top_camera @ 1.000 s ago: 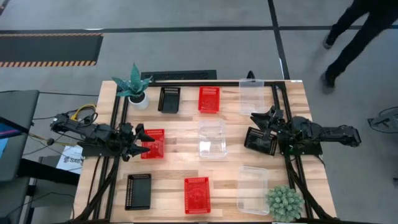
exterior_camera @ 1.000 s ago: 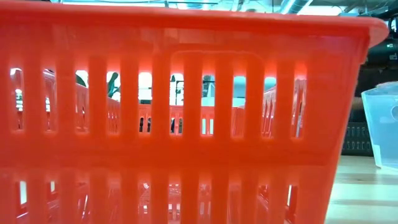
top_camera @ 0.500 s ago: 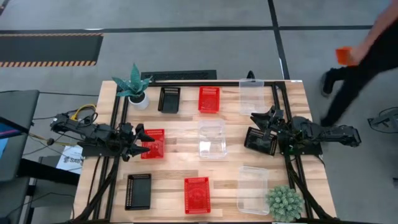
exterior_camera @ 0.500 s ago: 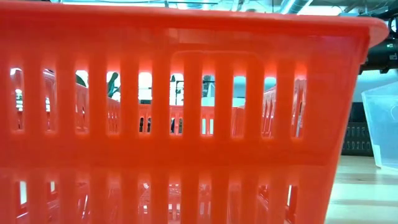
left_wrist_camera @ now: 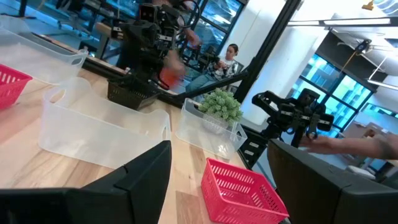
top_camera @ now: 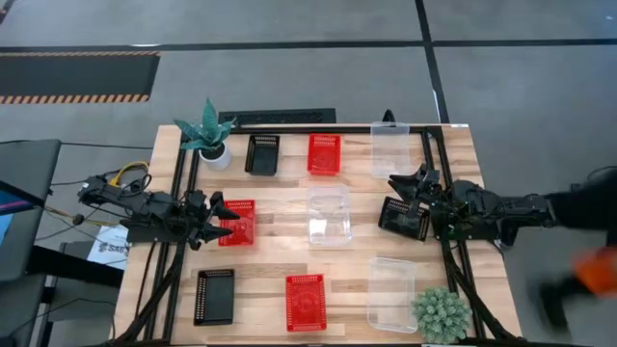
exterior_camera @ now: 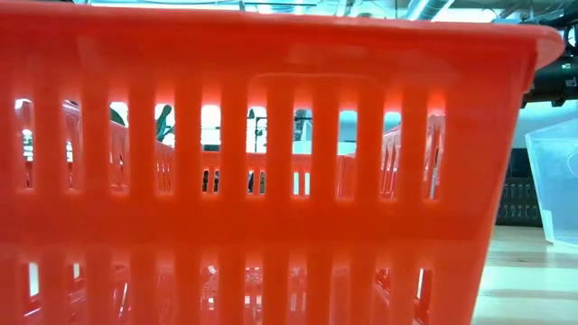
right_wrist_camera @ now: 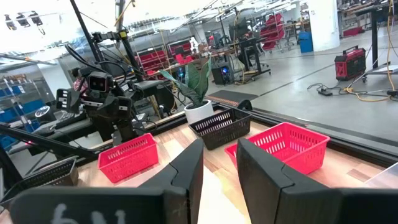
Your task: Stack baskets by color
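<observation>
High view gives me the left gripper [top_camera: 228,221], jaws spread, at a red mesh plastic basket [top_camera: 238,222], and the right gripper [top_camera: 410,198], part open above a black mesh basket [top_camera: 404,218]; low view shows only another red basket's wall [exterior_camera: 271,162].

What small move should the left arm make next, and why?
Probably lower the left gripper onto the near wall of the red basket and close. Its jaws stand open at that basket, holding nothing, and all nine baskets lie single. The right gripper waits at a black basket.
</observation>
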